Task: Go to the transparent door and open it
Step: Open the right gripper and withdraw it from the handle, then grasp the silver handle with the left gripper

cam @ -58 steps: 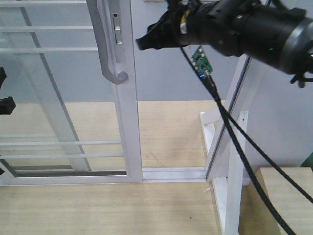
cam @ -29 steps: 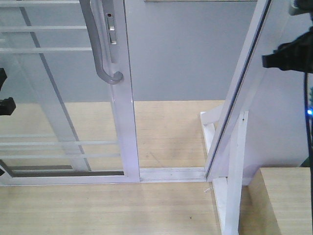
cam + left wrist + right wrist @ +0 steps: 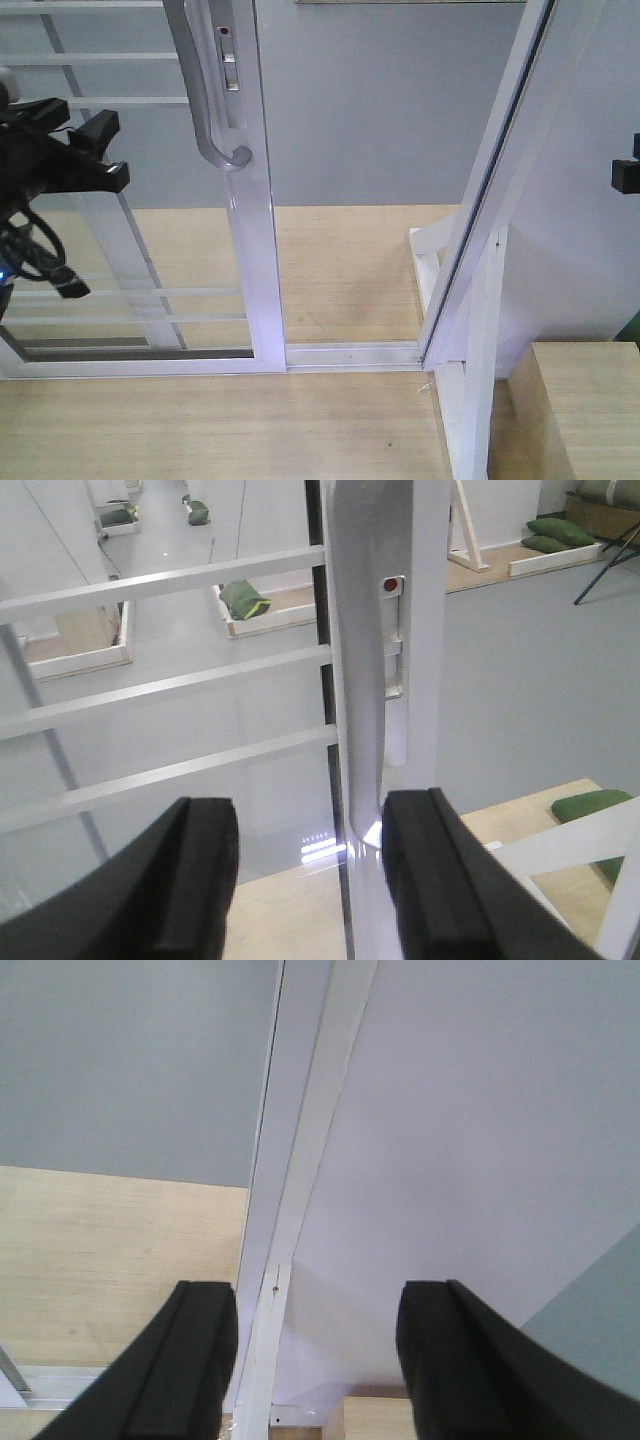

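The transparent door [image 3: 130, 220] fills the left of the front view, clear glass with thin white bars in a white frame. Its curved grey handle [image 3: 205, 95] hangs on the stile [image 3: 258, 250]. My left gripper [image 3: 108, 152] hovers open in front of the glass, left of the handle and apart from it. In the left wrist view the handle [image 3: 360, 660] stands just beyond the left gripper [image 3: 310, 880], close to the right finger [image 3: 430, 880]. Only a black tip of my right gripper [image 3: 626, 172] shows at the right edge. In the right wrist view the right gripper [image 3: 318, 1360] is open and holds nothing.
A slanted white frame post [image 3: 495, 190] with white bracing [image 3: 470, 400] stands to the right. A light wooden box [image 3: 585, 410] sits at the bottom right. The door's floor track [image 3: 350, 355] runs across the wooden floor. Green cushions [image 3: 245, 598] lie beyond the glass.
The right arm has pulled away from the top centre to the right edge. The left gripper has moved into view towards the handle. The door sits slightly further left in the picture.
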